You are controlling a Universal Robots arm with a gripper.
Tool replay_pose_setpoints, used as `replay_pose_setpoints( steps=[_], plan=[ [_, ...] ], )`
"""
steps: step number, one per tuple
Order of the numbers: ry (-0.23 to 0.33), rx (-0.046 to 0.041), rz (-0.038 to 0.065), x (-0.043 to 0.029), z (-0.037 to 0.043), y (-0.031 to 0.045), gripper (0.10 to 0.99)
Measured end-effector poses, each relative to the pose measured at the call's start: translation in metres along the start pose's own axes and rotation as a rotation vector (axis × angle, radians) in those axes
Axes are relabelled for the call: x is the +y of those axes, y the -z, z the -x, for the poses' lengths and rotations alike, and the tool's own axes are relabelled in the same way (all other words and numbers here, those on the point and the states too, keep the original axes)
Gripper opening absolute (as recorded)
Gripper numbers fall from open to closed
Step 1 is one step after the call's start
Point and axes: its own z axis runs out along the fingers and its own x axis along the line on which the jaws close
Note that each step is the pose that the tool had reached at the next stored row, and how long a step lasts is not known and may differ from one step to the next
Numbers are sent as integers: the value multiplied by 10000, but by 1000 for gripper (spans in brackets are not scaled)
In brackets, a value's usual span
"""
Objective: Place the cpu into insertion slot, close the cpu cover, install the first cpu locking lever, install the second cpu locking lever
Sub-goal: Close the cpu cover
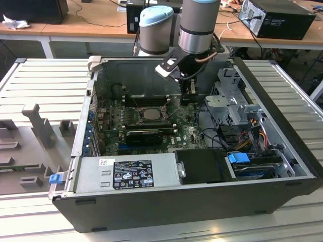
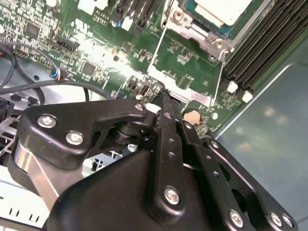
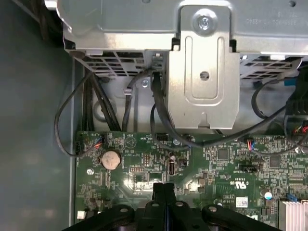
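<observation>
Cpu [image 1: 150, 114] lies in the insertion slot [image 1: 137, 119], jaws pressed together, empty, over the motherboard [image 3: 226, 168]

The arm [image 1: 199, 25] is grey metal tubing with a pale blue joint cap [image 1: 155, 15], and its matte black claw [image 3: 163, 187] has linked bars [image 2: 166, 144] fastened by silver screws [image 2: 172, 195].

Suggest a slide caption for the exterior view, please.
A robot arm reaches into an open computer case, its shut gripper low over the motherboard near the seated cpu.
</observation>
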Motion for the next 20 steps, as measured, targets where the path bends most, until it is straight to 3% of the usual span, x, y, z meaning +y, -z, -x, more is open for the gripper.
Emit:
replay_pose_setpoints(
  steps=[10, 18, 20],
  plan=[
    [2, 1, 0, -131, -2, 3, 106],
    [2, 1, 0, -369, -5, 9, 106],
    [1, 1, 0, -477, -6, 12, 106]
  ],
)
